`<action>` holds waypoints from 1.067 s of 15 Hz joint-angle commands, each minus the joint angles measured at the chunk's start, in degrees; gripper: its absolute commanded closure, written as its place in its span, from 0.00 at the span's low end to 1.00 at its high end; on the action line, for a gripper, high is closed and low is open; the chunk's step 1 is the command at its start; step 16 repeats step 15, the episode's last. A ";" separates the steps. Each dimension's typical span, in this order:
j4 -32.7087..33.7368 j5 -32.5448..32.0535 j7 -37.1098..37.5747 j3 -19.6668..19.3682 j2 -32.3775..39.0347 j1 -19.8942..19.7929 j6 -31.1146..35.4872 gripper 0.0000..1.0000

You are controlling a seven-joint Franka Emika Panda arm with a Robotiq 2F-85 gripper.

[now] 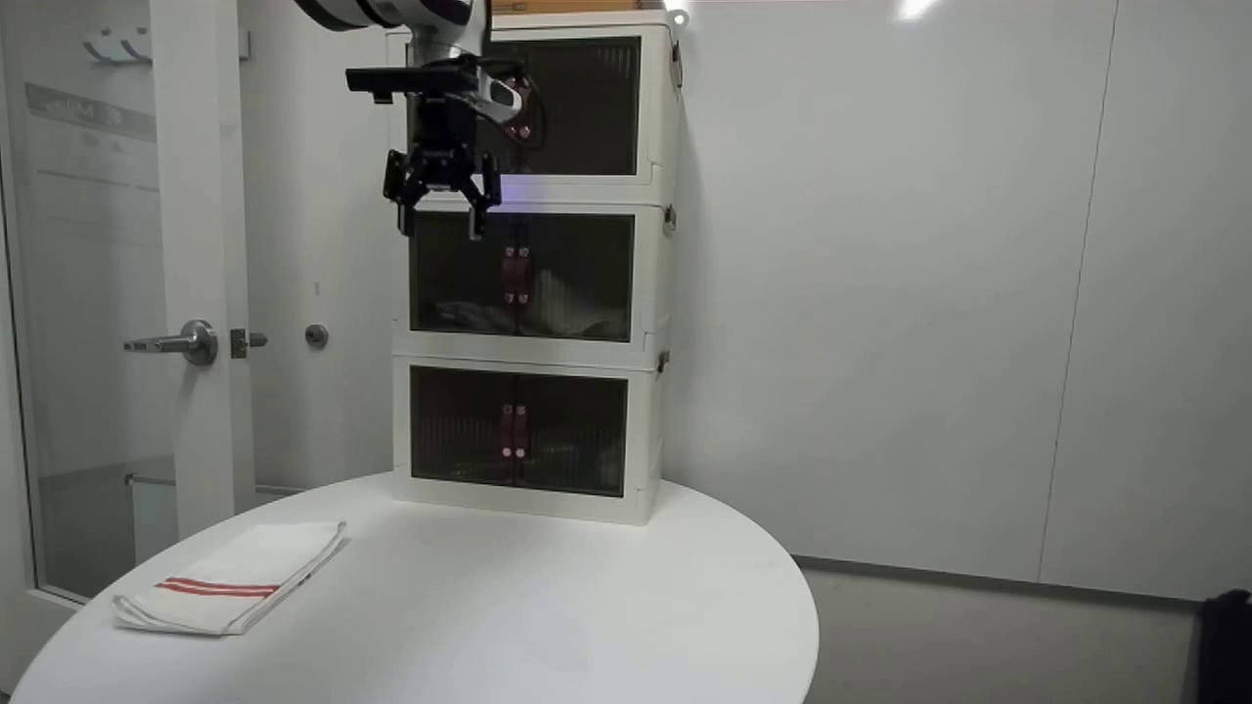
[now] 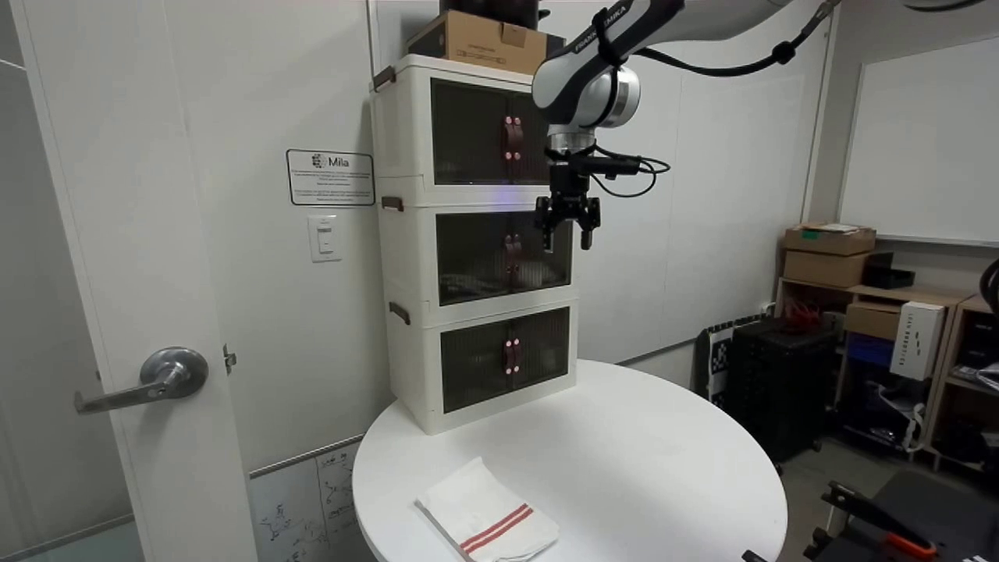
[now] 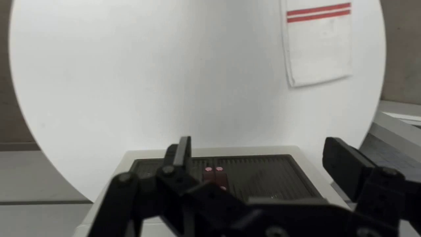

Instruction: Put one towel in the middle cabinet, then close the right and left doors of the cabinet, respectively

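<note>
Cabinet (image 1: pixel 647 284), middle: both doors (image 1: pixel 521 277) look closed, pale shape (image 1: pixel 562 308) inside | hand (image 1: pixel 441 232) in front, spread apart, empty | closing probably done; next, withdraw, leave towel (image 1: pixel 230 577) outside

White red-striped towel (image 2: pixel 488 511) folded flat on table (image 2: pixel 655 468); middle cabinet's (image 1: pixel 528 350) dark doors (image 1: pixel 577 279) closed.

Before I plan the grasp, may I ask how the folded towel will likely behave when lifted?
The towel will probably sag, being folded cloth. Its layers may slip apart, since separate edges show along one side. It should not roll, lying flat on the table.
</note>
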 commanded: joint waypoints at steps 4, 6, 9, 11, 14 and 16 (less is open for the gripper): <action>-9.70 -8.98 1.43 0.45 -11.30 3.95 0.14 0.00; -6.41 -7.59 1.00 0.37 -8.45 3.60 -0.65 0.00; -8.23 -7.57 1.02 0.99 -11.10 4.23 -0.64 0.00; -8.72 -7.57 1.02 0.96 -11.36 4.14 -0.56 0.00; -8.97 -7.56 1.01 0.94 -11.36 4.08 -0.50 0.00; -8.97 -7.56 1.01 0.94 -11.36 4.08 -0.50 0.00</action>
